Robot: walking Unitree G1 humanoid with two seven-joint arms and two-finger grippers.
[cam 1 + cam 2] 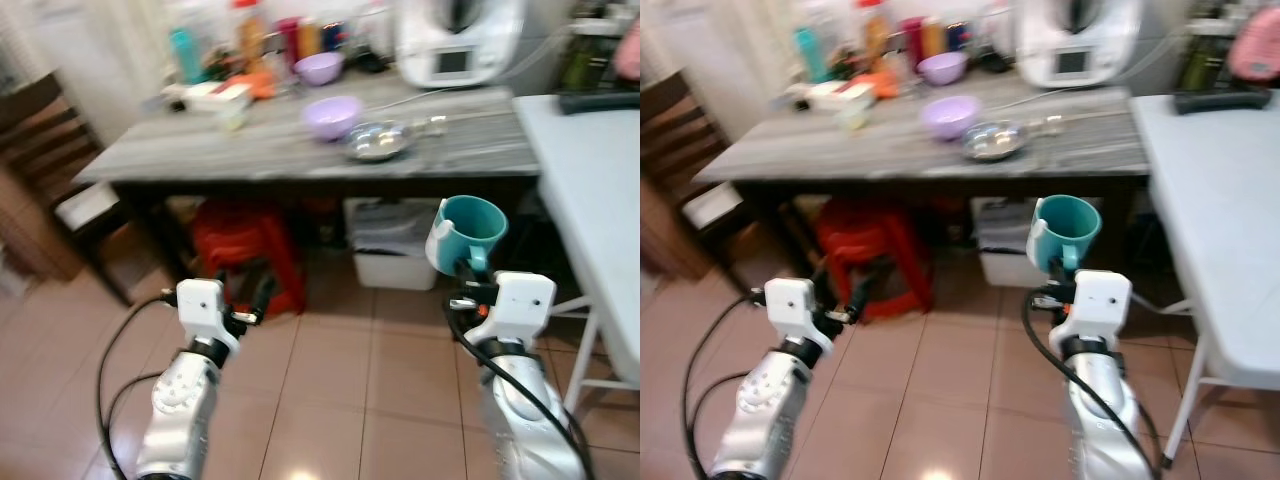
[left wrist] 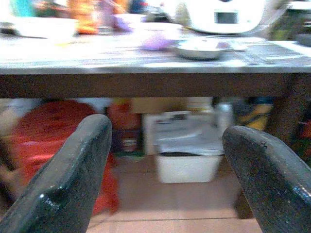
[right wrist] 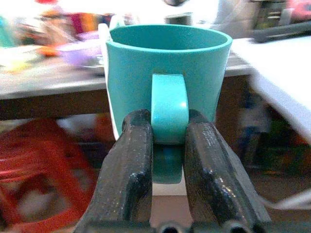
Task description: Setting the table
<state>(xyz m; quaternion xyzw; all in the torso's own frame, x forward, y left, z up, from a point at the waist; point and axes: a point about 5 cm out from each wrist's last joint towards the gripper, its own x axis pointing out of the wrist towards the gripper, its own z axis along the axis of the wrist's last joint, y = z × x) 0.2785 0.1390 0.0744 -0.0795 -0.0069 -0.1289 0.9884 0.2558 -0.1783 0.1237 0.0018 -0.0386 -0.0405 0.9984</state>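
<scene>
My right gripper (image 1: 472, 268) is shut on the handle of a teal mug (image 1: 470, 231), held upright over the tiled floor in front of the grey wooden table (image 1: 200, 150). In the right wrist view both fingers (image 3: 131, 165) clamp the mug's handle (image 3: 168, 107). My left gripper (image 1: 262, 295) is low at the left, open and holding nothing, with its fingers (image 2: 73, 179) spread wide. On the table stand a lilac bowl (image 1: 332, 116), a metal dish (image 1: 378, 141) and a second lilac bowl (image 1: 319, 68) further back.
A white table (image 1: 590, 180) runs along the right. Bottles (image 1: 250, 35), a white box (image 1: 215, 95) and a white kitchen machine (image 1: 455, 40) crowd the grey table's back. Under it sit a red stool (image 1: 245, 245) and a white bin (image 1: 395, 245). A dark chair (image 1: 45, 150) stands left.
</scene>
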